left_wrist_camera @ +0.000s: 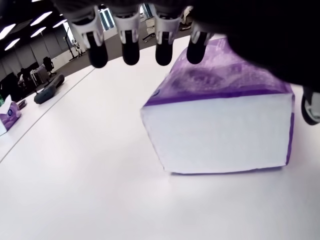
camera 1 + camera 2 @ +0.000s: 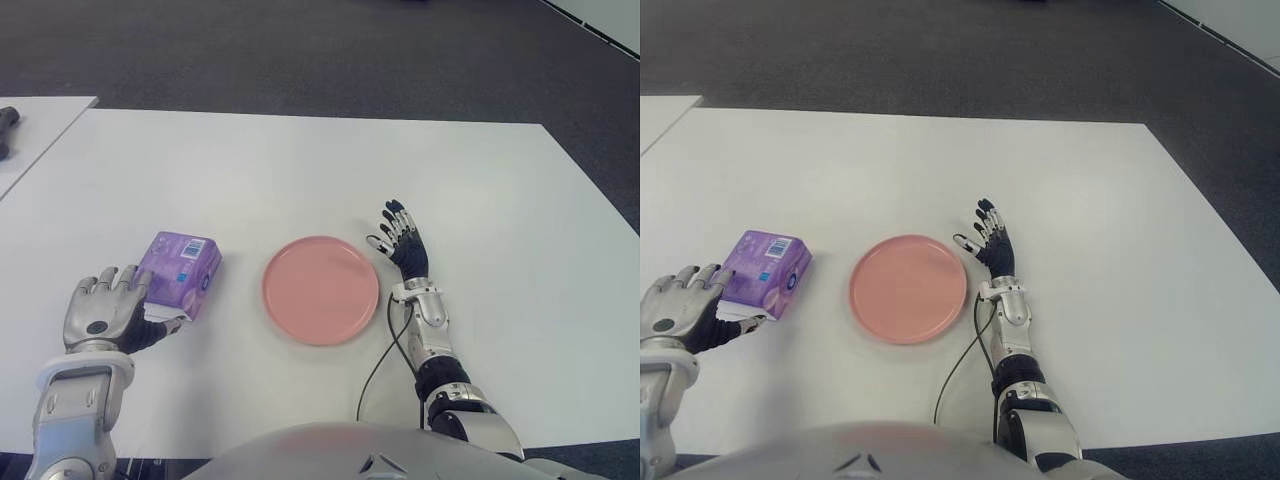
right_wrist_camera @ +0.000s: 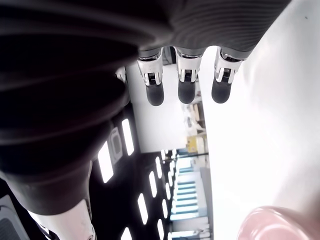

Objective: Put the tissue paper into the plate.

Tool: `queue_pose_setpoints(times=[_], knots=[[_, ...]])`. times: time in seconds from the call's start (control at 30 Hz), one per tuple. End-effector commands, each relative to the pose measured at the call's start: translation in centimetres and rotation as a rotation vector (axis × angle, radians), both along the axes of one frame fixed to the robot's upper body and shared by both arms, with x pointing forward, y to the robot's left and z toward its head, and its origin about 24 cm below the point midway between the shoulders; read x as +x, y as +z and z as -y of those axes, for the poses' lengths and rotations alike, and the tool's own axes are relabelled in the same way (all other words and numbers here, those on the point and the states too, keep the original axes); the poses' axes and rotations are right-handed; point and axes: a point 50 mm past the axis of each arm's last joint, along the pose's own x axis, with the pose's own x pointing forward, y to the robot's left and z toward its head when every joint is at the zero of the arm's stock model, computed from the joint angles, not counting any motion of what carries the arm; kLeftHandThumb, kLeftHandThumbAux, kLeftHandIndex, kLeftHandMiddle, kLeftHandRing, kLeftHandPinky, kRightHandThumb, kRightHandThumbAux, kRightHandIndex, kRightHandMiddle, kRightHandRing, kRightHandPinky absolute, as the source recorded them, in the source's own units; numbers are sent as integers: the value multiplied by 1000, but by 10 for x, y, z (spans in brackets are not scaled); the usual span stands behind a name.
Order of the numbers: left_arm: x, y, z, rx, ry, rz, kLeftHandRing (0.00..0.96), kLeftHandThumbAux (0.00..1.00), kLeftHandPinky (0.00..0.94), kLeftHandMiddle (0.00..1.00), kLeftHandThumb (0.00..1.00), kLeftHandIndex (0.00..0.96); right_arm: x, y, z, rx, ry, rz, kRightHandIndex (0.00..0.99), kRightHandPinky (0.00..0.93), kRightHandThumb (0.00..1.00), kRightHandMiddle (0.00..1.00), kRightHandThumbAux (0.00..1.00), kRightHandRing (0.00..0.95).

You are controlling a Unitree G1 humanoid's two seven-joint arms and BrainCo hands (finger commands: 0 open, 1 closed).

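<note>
Table: white top in front of me, with dark carpet beyond its far edge.
Plate: pink, round, empty; it lies flat on the table, near the edge closest to me and between my two hands.
Tissue pack: purple wrapper with a pale label on top; it lies on the table just to the left of the plate, apart from it and not in it.
Left hand: placed at the near left end of the pack. Only my index fingertip reaches over the pack's left edge and my thumb stands at its side. The fingers are extended and not closed around the pack; in the wrist view I see a gap between the fingertips and the wrapper, so I hold nothing.
Right hand: just to the right of the plate, above the table, fingers straight and spread, holding nothing.
Cable: dark, runs along the table beside my right forearm.
Second table: white, at far left, with a dark object on it.
</note>
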Motion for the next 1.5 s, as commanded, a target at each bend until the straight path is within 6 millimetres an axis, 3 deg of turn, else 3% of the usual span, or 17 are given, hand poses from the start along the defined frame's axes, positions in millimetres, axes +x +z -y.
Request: queue_pose_setpoints(times=[0.03, 0.43, 0.87, 1.5], knots=[[2, -2, 3, -6, -19, 25, 0, 266, 0, 0, 114, 0, -33, -38, -2, 61, -35, -166, 41, 83, 59, 14, 818, 13], [6, 3, 6, -42, -34, 123, 0, 273, 0, 0, 108, 0, -33, -39, -2, 71, -41, -174, 43, 82, 87, 20, 805, 17], [0, 28, 15, -95, -92, 278, 0, 263, 0, 0, 132, 0, -31, -40, 0, 77, -41, -179, 42, 85, 82, 20, 814, 16], [9, 18, 17, -142, -101, 324, 0, 270, 0, 0, 145, 0, -30, -39, -2, 51, -43, -171, 52, 94, 37, 28, 844, 26]])
